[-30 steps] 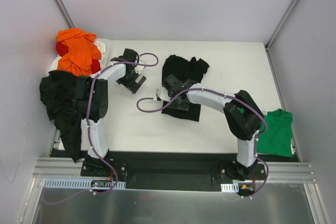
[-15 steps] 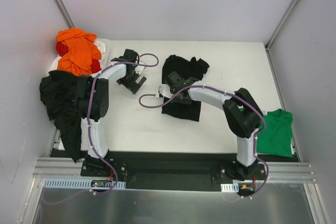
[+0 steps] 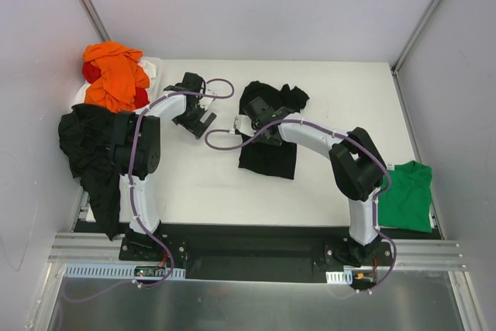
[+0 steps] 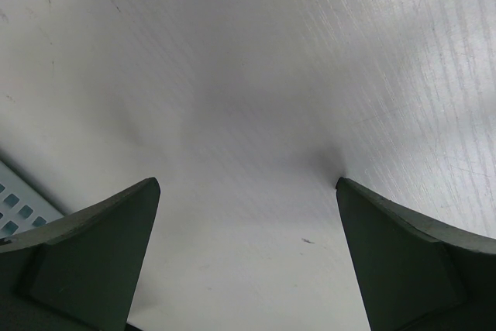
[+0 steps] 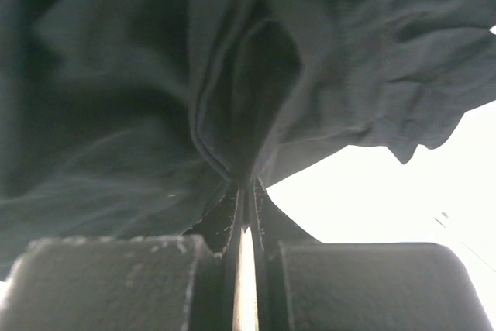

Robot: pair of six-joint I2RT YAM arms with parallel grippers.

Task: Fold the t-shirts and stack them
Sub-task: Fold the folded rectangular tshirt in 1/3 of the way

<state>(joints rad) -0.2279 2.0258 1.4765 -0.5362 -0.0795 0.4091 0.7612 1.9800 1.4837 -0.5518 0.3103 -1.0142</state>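
Top external — white table (image 3: 341,98), grey walls (image 3: 232,5) | left hand (image 3: 204,125) apart | right hand (image 5: 244,191) clamped on black t-shirt (image 3: 271,160)

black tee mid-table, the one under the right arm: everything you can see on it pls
The black t-shirt is soft, matte cloth with no print showing. It lies near the middle of the white table. Its near part is spread fairly flat and its far part is bunched and wrinkled. The right gripper is shut on a raised fold of it, with cloth pinched between the fingers. The right arm crosses above it.
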